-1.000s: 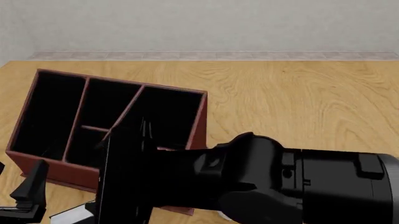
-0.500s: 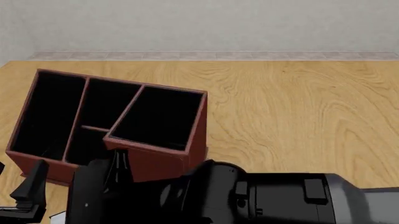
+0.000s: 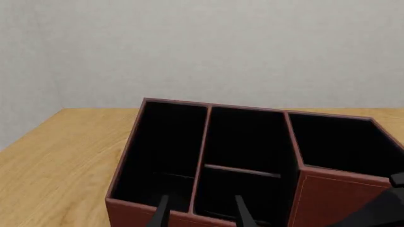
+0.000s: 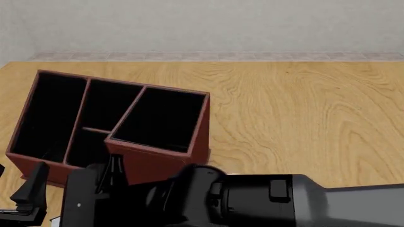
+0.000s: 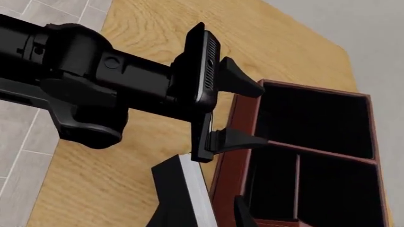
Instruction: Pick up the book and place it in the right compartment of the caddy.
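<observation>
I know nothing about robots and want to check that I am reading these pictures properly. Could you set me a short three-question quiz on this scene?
1. True or false: the book already lies in the right compartment of the caddy.
2. How many sections does the caddy have? A) two B) four C) six
3. Which arm's gripper is nearer the book?

Key:
1. False. The right compartment shows only its black inside.
2. B.
3. The right gripper. The book's white page edge shows below its fingers in the right wrist view.
</observation>
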`<state>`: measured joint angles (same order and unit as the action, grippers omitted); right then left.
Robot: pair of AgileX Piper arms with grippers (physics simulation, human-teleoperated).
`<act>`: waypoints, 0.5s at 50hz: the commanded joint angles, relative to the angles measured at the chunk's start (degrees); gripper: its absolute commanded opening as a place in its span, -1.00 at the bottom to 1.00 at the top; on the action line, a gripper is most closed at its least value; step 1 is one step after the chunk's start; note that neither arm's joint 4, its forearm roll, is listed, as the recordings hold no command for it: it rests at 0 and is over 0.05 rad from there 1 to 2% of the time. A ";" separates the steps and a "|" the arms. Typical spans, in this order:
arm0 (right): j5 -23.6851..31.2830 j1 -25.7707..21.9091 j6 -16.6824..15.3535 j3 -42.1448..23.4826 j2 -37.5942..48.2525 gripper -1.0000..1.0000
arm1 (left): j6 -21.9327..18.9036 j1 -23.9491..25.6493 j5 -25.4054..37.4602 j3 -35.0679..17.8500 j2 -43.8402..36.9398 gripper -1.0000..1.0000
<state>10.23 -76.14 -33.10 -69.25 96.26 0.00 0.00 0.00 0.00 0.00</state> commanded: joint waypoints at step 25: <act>0.00 -0.38 2.46 -2.37 6.48 1.00 | 0.00 0.00 0.00 0.00 0.00 1.00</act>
<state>10.42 -76.23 -31.53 -70.83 100.69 0.00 0.00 0.00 0.00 0.00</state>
